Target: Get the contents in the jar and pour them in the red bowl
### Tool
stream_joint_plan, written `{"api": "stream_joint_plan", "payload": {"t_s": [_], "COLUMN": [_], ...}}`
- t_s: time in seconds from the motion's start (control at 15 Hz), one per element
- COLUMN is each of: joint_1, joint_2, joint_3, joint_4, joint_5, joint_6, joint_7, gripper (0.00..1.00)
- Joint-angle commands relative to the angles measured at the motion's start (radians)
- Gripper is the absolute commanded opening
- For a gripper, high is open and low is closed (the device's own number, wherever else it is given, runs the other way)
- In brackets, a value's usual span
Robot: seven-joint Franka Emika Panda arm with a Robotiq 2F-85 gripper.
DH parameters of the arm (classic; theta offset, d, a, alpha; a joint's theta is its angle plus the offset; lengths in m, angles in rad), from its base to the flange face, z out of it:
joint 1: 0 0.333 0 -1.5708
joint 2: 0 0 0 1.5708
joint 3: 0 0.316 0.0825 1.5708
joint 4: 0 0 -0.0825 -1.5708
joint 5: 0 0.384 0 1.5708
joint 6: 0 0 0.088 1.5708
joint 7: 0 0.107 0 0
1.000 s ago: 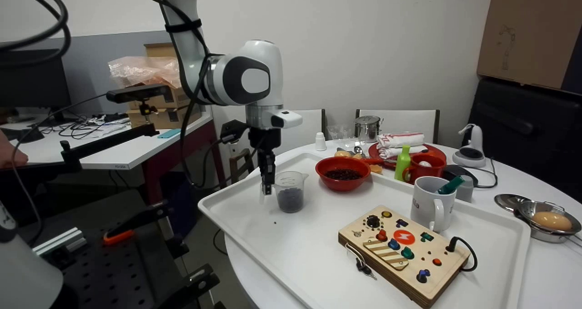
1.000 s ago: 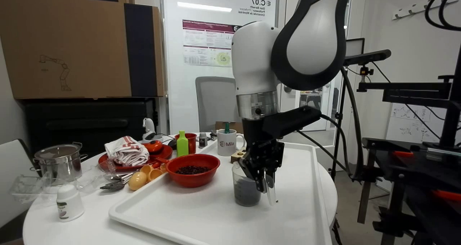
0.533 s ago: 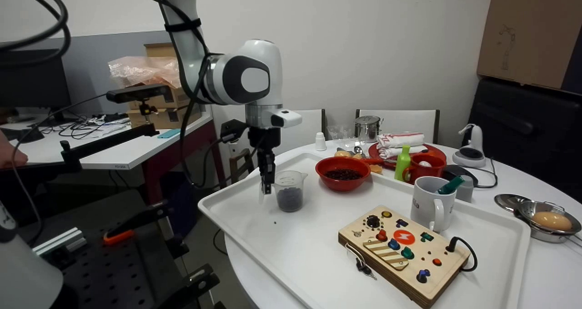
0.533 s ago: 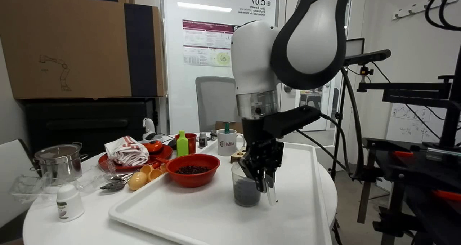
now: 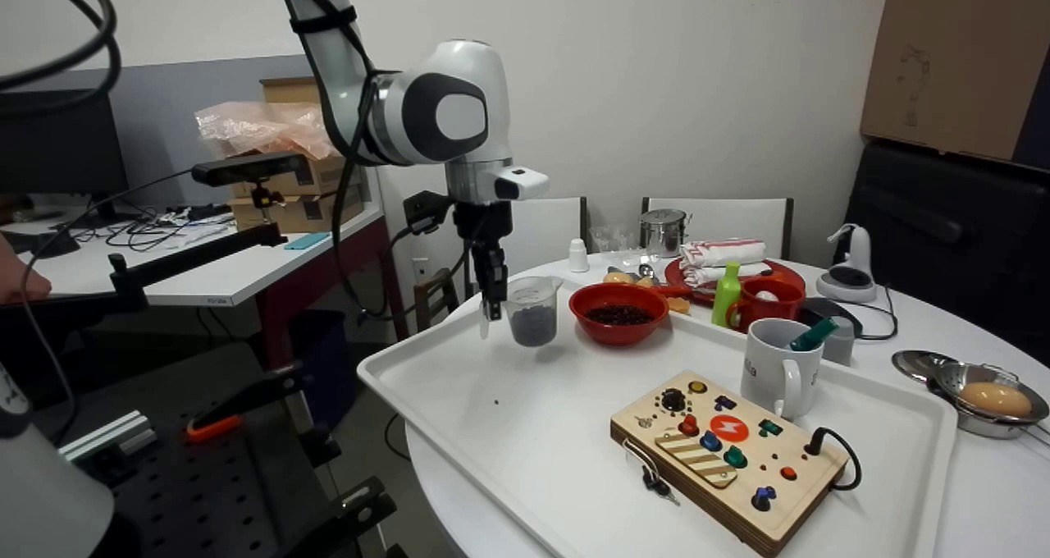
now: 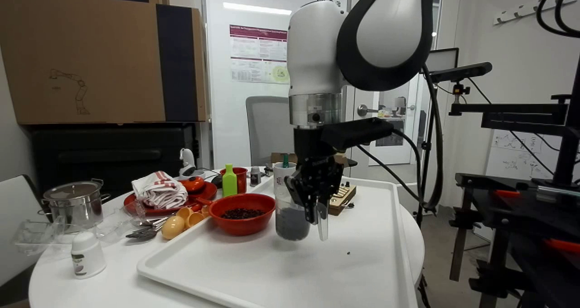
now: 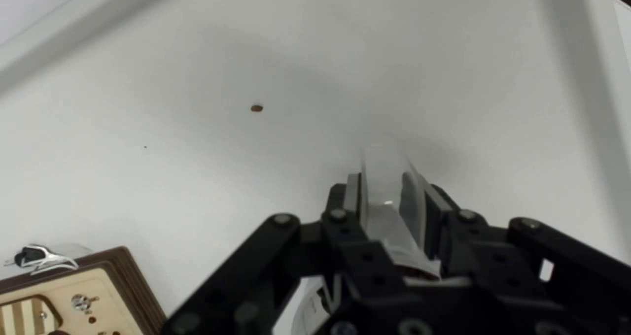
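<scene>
My gripper (image 7: 392, 197) is shut on the clear handle (image 7: 387, 217) of the jar (image 6: 292, 210), a see-through measuring cup. The jar hangs nearly upright, a little above the tray, in both exterior views. Its contents (image 5: 533, 326), a dark mass, fill the lower part. Beside it the red bowl (image 5: 619, 334) sits on the tray, holding small dark pieces; in an exterior view the jar appears just right of the red bowl (image 6: 242, 228). In the wrist view the body of the jar is mostly hidden behind the fingers (image 7: 352, 194).
The white tray (image 5: 459, 427) has a raised rim. On it stand a wooden box with knobs (image 5: 730, 459) and a white mug (image 5: 775, 369). Behind the bowl are a green bottle (image 6: 229, 181), a towel (image 6: 159, 190) and yellow egg-like items (image 6: 173, 227). A brown speck (image 7: 257, 108) lies on the tray.
Within the last half second my gripper has risen, lifting the jar off the tray and carrying it slightly toward the red bowl. Before that, the jar stood on the tray almost unmoved.
</scene>
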Motion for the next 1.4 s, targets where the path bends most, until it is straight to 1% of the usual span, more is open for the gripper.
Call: {"api": "stream_joint_plan", "payload": {"t_s": [0.0,0.2,0.47,0.67,0.8,0.87,0.93,1.2,1.27,1.33], "joint_1": [0.028,0.034,0.022,-0.005,-0.033,-0.038,-0.035,-0.044,-0.045,-0.053], "joint_2": [-0.080,-0.111,-0.130,-0.124,-0.122,-0.128,-0.124,-0.123,-0.123,-0.116], "joint_3": [-0.041,-0.077,-0.102,-0.080,-0.050,-0.044,-0.047,-0.035,-0.035,-0.031], "joint_4": [-0.020,0.013,0.114,0.208,0.239,0.239,0.219,0.235,0.235,0.237], "joint_5": [-0.045,-0.125,-0.280,-0.367,-0.356,-0.355,-0.351,-0.349,-0.349,-0.353], "joint_6": [-0.041,-0.117,-0.246,-0.324,-0.321,-0.297,-0.295,-0.295,-0.295,-0.308], "joint_7": [-0.038,-0.060,-0.093,-0.155,-0.219,-0.224,-0.181,-0.204,-0.204,-0.237], "gripper": [0.07,0.07,0.07,0.07,0.07,0.07,0.27,0.27,0.07,0.07]}}
